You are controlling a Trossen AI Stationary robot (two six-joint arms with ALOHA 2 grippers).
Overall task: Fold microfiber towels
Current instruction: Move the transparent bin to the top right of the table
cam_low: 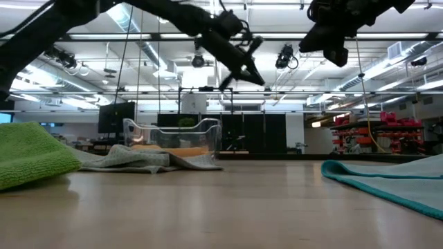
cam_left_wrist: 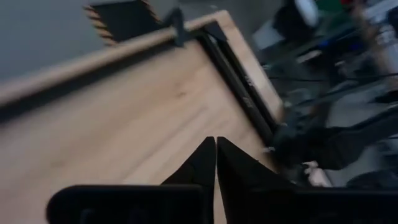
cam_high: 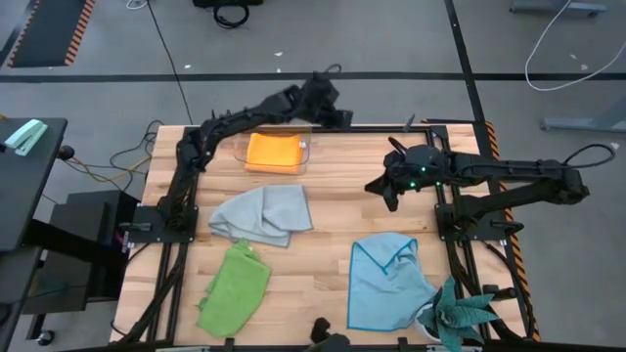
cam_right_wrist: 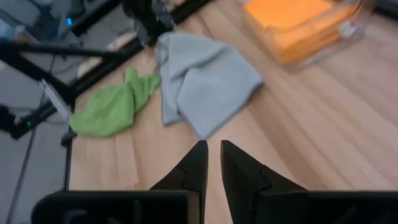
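So the orange towel (cam_high: 272, 153) is folded flat and sitting inside the clear box (cam_high: 304, 156) at the far edge of the table (cam_high: 333, 210), which I'd guess is the drop-off spot for finished ones. That would make it one done, three to go.

The grey towel (cam_high: 264, 215) lies crumpled mid-table, just in front of the box, with one corner flopped over itself. The green towel (cam_high: 235, 286) is bunched up near the front left, close to the grey one but not clearly touching it. The blue towel (cam_high: 386, 279) is spread out on the front right with a top corner folded in, and its lower corner runs right up beside the plant (cam_high: 460, 318).

The left gripper (cam_high: 337, 117) hangs up in the air just past the box, near the table's far edge. Its fingers are pinched together with nothing between them, so it looks like it just has no cloth on it at the moment. The right gripper (cam_high: 391, 191) hovers over bare wood on the right half, well above the table, jaws only slightly apart and empty. Its wrist camera looks toward the grey and green towels, so my guess is that grey is the next one up, since it sits nearest the left arm.
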